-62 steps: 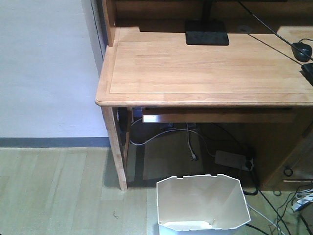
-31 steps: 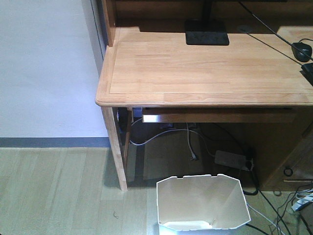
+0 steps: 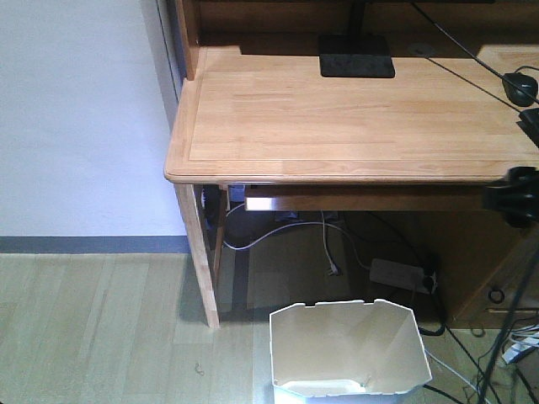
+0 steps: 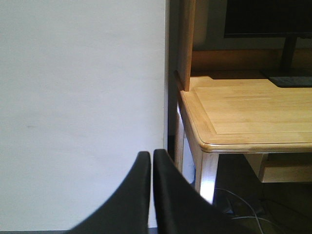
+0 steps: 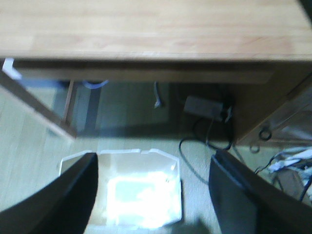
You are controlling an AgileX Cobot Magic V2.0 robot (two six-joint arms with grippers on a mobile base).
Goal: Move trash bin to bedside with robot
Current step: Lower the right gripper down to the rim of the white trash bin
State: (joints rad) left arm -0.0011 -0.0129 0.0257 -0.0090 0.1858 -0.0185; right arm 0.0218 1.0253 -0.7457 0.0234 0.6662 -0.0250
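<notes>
The trash bin (image 3: 345, 349) stands on the floor on the near side of the desk (image 3: 354, 118). It is empty thin plastic, so probably light, flexible and smooth. Grip one rim wall. The right gripper (image 5: 153, 156) is spread wide above the bin. The left gripper (image 4: 148, 155) has its fingers together and holds nothing.

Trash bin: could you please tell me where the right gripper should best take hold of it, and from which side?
The bin stands upright and open, so probably pinch its thin rim from above, one finger inside the wall. The open right gripper hangs over it.
</notes>
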